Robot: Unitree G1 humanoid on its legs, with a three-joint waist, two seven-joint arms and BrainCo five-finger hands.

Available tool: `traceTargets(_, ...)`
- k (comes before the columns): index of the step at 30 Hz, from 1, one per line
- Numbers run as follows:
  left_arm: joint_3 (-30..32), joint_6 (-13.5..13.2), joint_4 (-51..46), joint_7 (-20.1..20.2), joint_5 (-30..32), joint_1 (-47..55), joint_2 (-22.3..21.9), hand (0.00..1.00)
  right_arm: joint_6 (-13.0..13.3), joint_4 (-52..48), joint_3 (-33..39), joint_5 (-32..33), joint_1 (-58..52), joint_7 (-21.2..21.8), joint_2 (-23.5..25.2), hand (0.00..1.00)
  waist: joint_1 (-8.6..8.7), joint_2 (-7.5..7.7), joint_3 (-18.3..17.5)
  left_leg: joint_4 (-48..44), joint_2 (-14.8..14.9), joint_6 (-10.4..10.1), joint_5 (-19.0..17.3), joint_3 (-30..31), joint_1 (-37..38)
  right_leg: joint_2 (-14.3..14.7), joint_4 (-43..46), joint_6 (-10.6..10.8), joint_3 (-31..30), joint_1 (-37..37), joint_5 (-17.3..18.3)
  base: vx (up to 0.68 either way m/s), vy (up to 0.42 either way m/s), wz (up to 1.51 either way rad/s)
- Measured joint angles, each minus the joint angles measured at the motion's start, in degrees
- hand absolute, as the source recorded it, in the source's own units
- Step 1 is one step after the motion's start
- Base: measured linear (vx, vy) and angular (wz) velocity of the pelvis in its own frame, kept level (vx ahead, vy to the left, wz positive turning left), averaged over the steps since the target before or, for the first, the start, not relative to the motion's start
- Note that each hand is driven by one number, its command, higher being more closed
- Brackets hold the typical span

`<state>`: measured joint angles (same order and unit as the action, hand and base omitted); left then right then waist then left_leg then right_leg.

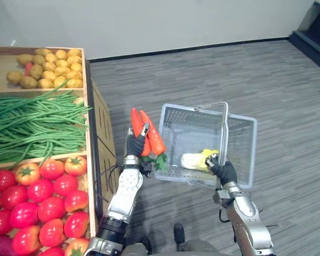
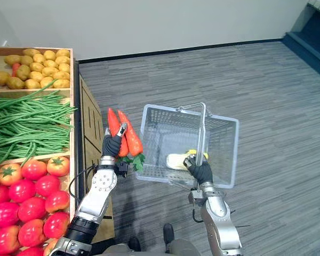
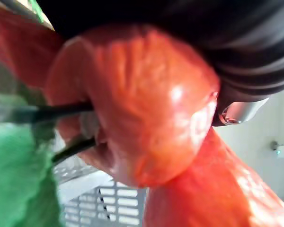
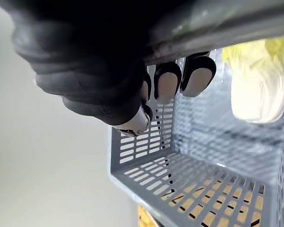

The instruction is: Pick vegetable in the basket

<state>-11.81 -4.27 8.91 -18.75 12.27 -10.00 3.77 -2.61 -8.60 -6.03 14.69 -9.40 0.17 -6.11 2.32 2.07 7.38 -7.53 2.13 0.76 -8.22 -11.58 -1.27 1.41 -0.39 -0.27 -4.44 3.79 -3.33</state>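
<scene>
A bunch of orange carrots [image 1: 148,133] with green tops is held upright by my left hand [image 1: 135,145], whose fingers are curled round it, just left of the basket's near left corner. From close up the carrots [image 3: 146,99] show with green leaves beside them. The grey plastic basket [image 1: 240,128] hangs above the floor, carried by its metal handle [image 1: 224,133], and my right hand [image 1: 222,170] is shut on that handle at the near side. My right hand's fingers [image 4: 168,82] wrap the bar. A pale cabbage with yellow leaves [image 1: 198,159] lies inside the basket.
A wooden produce stand [image 1: 89,133] is on the left, with potatoes [image 1: 45,66] at the back, green beans [image 1: 32,125] in the middle and tomatoes [image 1: 37,197] in front. Grey floor [image 1: 202,69] stretches beyond and to the right of the basket.
</scene>
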Motion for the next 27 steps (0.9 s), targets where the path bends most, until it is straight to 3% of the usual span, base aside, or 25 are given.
traceTargets(12,-6.3,0.3,8.0,1.3,-0.1,-2.9,0.0,1.00,-0.1,4.4,-7.5,0.5,0.0,-0.5,0.1,1.00,0.46,0.64,-0.4,3.6,-1.6,0.7,2.8,2.3,-0.6,-1.3,-0.1,0.7,0.4,1.6,-0.5,-0.04,0.024,0.08)
traceTargets(27,-10.5,1.5,19.1,2.6,6.0,-9.5,0.9,1.00,-0.3,5.1,-15.5,2.9,1.6,0.1,-1.2,1.00,2.84,1.78,-1.2,5.7,-2.7,1.1,4.7,2.6,-1.3,-2.1,-1.9,1.6,-0.4,2.5,-2.3,-0.02,0.010,0.00)
